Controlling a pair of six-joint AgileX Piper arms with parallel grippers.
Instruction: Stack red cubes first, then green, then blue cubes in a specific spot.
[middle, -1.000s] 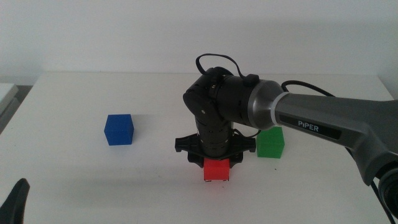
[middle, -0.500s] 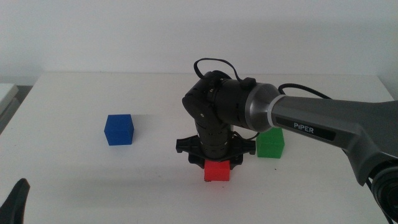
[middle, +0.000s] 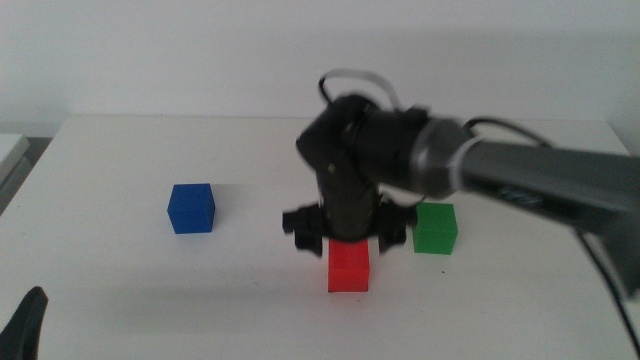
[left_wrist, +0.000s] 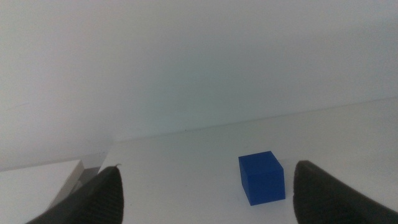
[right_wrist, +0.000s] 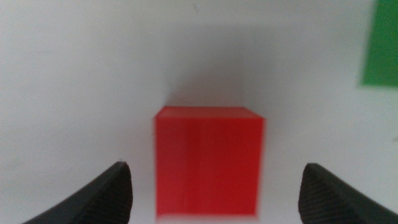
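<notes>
Middle view: white matte worktop (middle: 130, 290) fills the frame below a pale wall. Right arm (middle: 520, 185), grey tube with a black glossy wrist, enters from the right edge and reaches to frame centre, motion-blurred; its bulk hides the worktop directly behind the red cube.

Right end effector (right_wrist: 214, 186) hangs just above the red cube (middle: 348, 267), jaws spread wide to either side of it and touching nothing. The cube sits free on the worktop, centre frame, slightly below middle. Plain, matte, sharp-edged.

Green cube (middle: 435, 228) same size and finish, just right of the wrist, partly overlapped by it on its left edge. Blue cube (middle: 191, 208) left of centre, well apart from the others, unobstructed.

Left end effector (left_wrist: 205, 190) waits at the lower left corner of the middle view, dark jaws spread, nothing between them; blue cube ahead of it.
</notes>
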